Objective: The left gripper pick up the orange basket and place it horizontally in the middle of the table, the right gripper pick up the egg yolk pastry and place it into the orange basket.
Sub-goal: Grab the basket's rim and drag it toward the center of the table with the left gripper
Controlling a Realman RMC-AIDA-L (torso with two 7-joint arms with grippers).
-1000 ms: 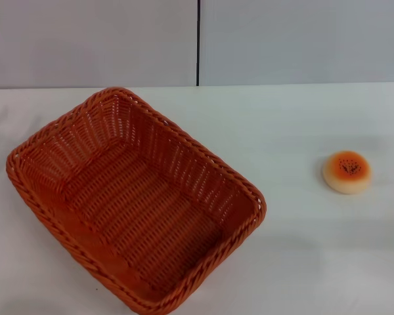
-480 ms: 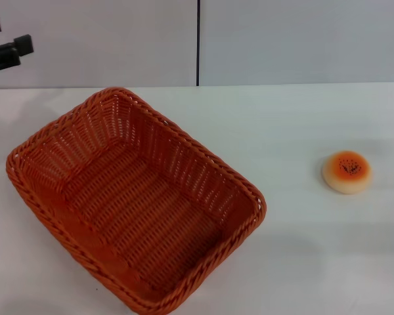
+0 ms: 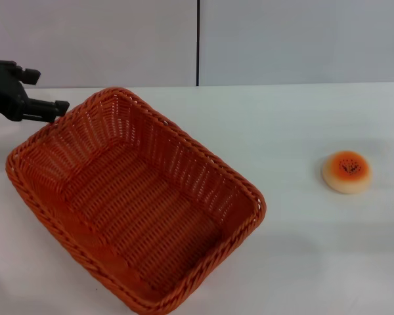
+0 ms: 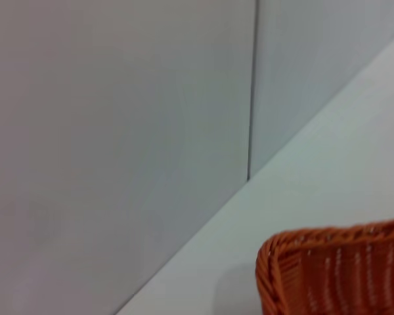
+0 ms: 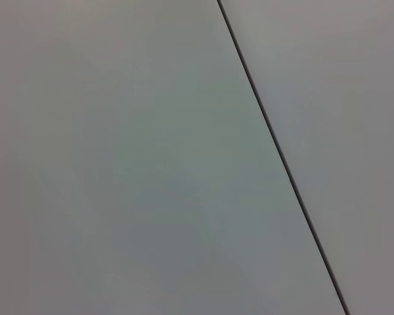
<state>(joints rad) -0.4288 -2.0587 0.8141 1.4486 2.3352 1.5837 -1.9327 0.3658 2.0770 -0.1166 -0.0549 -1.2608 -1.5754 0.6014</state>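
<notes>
Now the left gripper (image 3: 43,92) has come well into sight at the far left of the table (image 3: 302,262), where a second ago there was nothing and half a second ago only its fingertips poked in higher up against the grey wall (image 3: 302,39). It has dropped and moved inward, and it sits just beside the far left rim of the orange basket (image 3: 134,197), not touching it as far as I can see. Its two fingers stand apart, with nothing between them.

Nothing else has stirred. The basket lies where it did, skewed on the left half of the table with one corner pointing away toward the wall, and it is empty. The egg yolk pastry (image 3: 347,172) sits alone well off to the right, untouched. The right gripper is nowhere to be seen; its wrist camera looks only at the wall.

So, to my eye, the first step has only just begun: the arm is lining up on the rim for a grasp. Lifting, straightening and centring the basket are all still to do, and the pastry waits on that.
</notes>
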